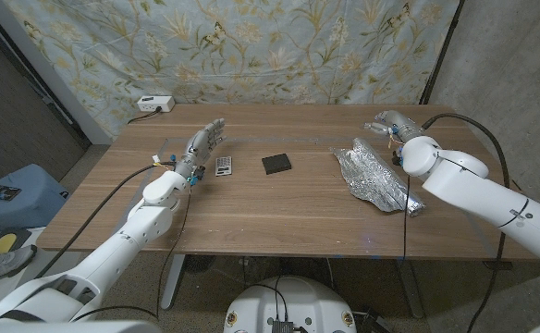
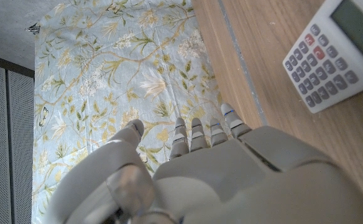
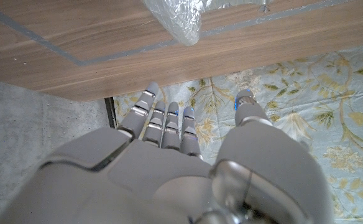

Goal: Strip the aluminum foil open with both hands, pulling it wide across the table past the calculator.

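The aluminum foil [image 1: 374, 176] lies as a crumpled silver sheet on the right part of the wooden table [image 1: 279, 215]; one edge of the foil [image 3: 176, 18] appears in the right wrist view. My right hand [image 1: 390, 124] hovers just beyond the foil's far end, fingers straight and apart, holding nothing; the right wrist view looks along the palm of this hand [image 3: 169, 163]. The white calculator [image 1: 224, 166] lies left of centre. My left hand [image 1: 203, 144] stands just left of it, fingers stretched out and empty. In the left wrist view the calculator [image 2: 337, 53] lies beside my left hand [image 2: 231, 168].
A small black flat block [image 1: 276, 164] lies between the calculator and the foil. A white box with a cable [image 1: 154, 103] sits at the table's far left corner. A flowered cloth [image 1: 251, 46] hangs behind the table.
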You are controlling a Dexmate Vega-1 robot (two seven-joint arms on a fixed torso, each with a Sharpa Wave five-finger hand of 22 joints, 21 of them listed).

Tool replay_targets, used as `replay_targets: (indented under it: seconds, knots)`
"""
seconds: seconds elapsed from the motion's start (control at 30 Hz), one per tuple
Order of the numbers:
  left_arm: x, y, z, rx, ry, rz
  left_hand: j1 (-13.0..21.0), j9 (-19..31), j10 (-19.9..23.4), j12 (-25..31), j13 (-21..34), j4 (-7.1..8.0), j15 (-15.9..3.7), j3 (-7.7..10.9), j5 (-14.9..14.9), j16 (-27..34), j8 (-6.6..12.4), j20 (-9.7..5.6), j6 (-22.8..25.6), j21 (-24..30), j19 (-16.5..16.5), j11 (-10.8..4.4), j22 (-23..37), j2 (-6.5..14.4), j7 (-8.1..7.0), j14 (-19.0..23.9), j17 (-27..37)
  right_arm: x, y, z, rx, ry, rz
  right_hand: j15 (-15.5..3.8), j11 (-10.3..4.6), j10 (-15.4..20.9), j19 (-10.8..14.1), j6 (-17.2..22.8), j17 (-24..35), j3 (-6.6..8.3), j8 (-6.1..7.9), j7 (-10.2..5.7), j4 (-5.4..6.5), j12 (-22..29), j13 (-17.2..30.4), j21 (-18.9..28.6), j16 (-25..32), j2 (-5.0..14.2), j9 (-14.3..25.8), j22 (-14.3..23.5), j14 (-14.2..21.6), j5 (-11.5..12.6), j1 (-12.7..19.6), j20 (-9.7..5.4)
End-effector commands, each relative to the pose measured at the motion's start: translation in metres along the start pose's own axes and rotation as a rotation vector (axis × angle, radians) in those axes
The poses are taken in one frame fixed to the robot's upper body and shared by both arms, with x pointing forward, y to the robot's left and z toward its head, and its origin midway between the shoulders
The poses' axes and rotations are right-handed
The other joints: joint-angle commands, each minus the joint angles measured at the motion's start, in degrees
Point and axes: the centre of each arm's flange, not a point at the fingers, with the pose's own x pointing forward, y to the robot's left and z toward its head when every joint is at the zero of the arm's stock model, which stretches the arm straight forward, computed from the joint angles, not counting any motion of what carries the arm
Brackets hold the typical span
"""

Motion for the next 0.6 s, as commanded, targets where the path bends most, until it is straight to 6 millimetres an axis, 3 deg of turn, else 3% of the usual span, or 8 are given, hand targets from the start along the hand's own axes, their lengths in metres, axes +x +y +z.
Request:
replay_targets:
  seconds: [0.03,0.6]
  knots:
    - [-0.0006,0.0017,0.0008,0.003,-0.003,0.010,-0.13,0.18,0.60,0.17,-0.02,-0.15,0.21,0.32,0.26,-0.19,0.12,0.02,0.45,-0.05,0.38,-0.05,0.19,-0.23,-0.08,0.16,0.04,0.0007,-0.0009,0.0036,-0.065,0.061,0.027,0.05,-0.02,0.52,-0.23,0.10,0.29,-0.26,0.39,0.40,0.15,0.42,0.15,0.24,0.39,0.00,0.26,0.34,0.36,0.01,0.64,0.55]
    - [-0.0011,0.0015,-0.0024,-0.001,0.004,0.013,-0.06,0.19,0.93,0.23,-0.07,-0.57,0.34,0.69,0.34,-0.18,0.18,-0.01,0.81,-0.30,0.58,0.01,0.20,-0.22,0.06,0.41,0.01,-0.0078,0.0059,0.0121,-0.090,0.146,0.087,0.79,0.98,0.91,0.20,0.76,0.68,-0.69,0.53,1.19,0.62,0.54,0.04,0.36,0.92,0.30,0.34,0.41,1.45,0.20,0.66,1.47]
